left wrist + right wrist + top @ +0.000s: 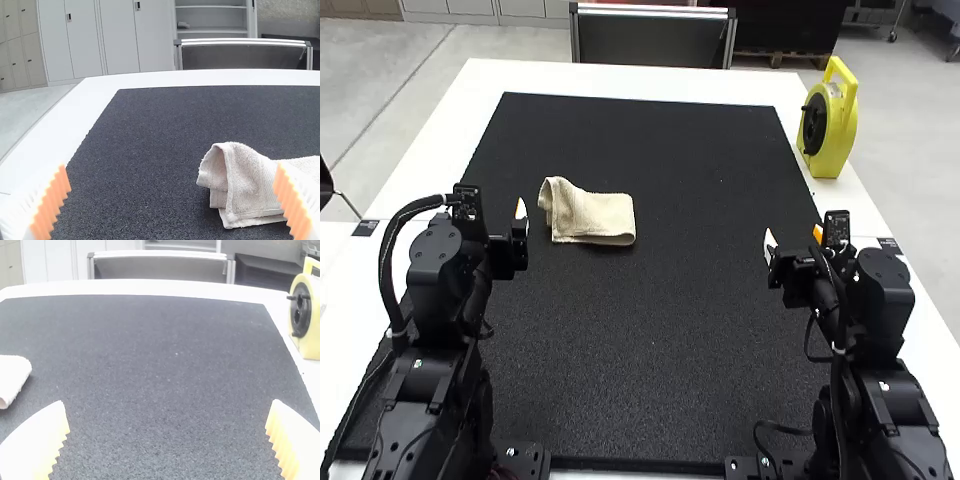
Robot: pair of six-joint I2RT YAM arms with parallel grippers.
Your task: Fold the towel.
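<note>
At the left we see the left arm (440,300), standing at the near side of the white tabletop (430,140), with its hand (507,240) over the left part of the black mat (660,350). We find this hand wide, its two ribbed orange pads (54,200) well apart with nothing between them.

Just beside it, to the right, we see the beige towel (595,215) on the far left part of the mat. It is folded into a small, layered piece, longer from left to right. We see its left end raised and curled over into an open loop, above the lower layers, while the right part lies lower and flatter, with a rounded fold at its right end.

Well apart from the towel, farther right and nearer to us, is the right hand (794,242), over the right part of the mat. We find it wide too, and empty.

At the far right we see a yellow reel (837,135) with a black centre, upright on the white border beside the mat.
</note>
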